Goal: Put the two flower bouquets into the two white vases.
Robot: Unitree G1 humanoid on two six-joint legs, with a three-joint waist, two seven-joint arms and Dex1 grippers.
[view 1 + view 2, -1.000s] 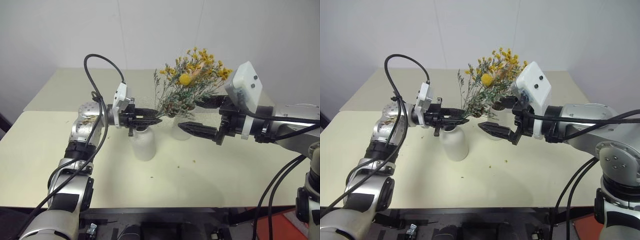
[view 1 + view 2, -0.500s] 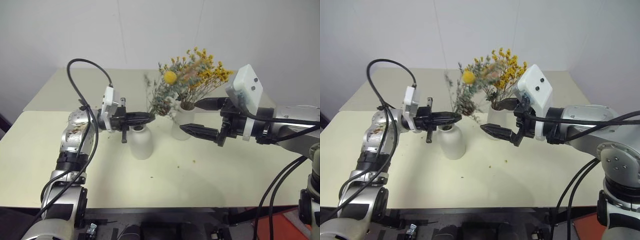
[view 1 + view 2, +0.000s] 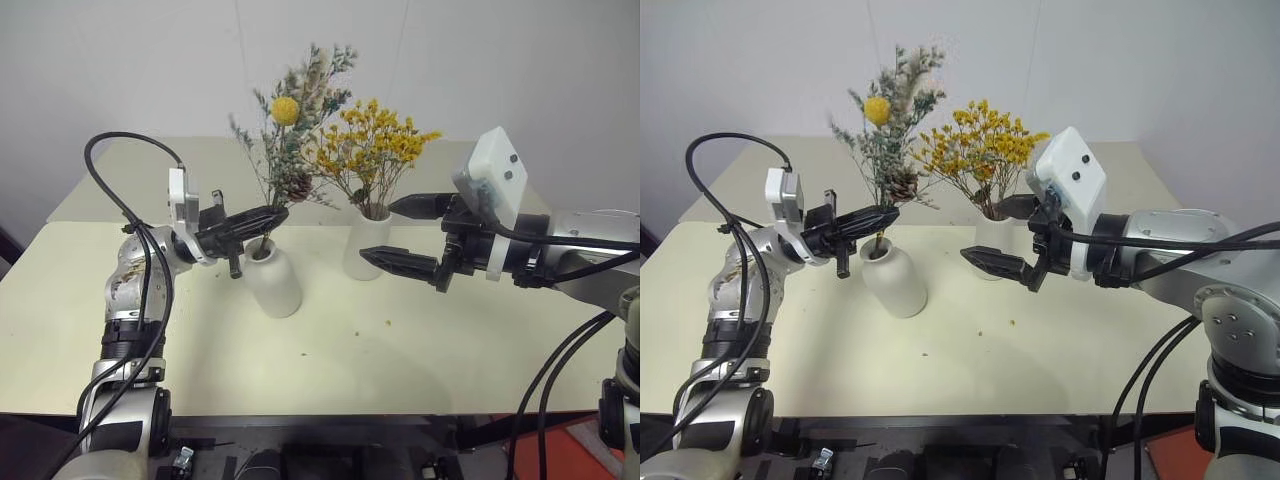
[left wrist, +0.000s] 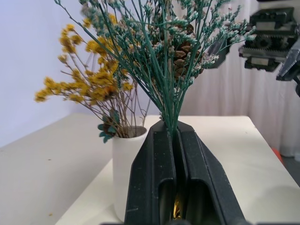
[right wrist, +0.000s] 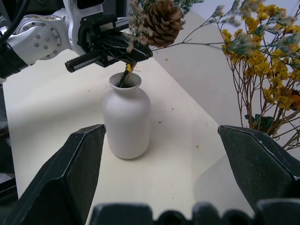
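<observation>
**Seating the second bouquet in the round vase**

Pinching the stems of the grey-green bouquet (image 3: 285, 135) between the pressed-together fingers of the left gripper (image 3: 262, 218), just left of centre in the left eye view. Gripping low on the stems, right above the narrow neck of the shorter rounded vase (image 3: 272, 281), probably so as to steer the stem ends into that small mouth while keeping the ball flower, pinecone and plume standing up toward the top of the frame. Showing, in the right wrist view, the stem ends already dipping inside the neck, so likely nearing the point of letting go.

Hovering right of centre, the right gripper (image 3: 408, 234), fingers spread wide and holding nothing, pointing toward the taller vase (image 3: 366, 245) at centre. Waiting close by, apparently ready to steady a vase if needed.

Standing in that taller vase, the yellow-orange bouquet (image 3: 372, 150), its blossoms fanning out just right of the grey-green sprigs, so counting as already placed. Resting well apart on the cream table (image 3: 90, 330), both vases, the taller one upright, the rounded one tilted to the left.
</observation>
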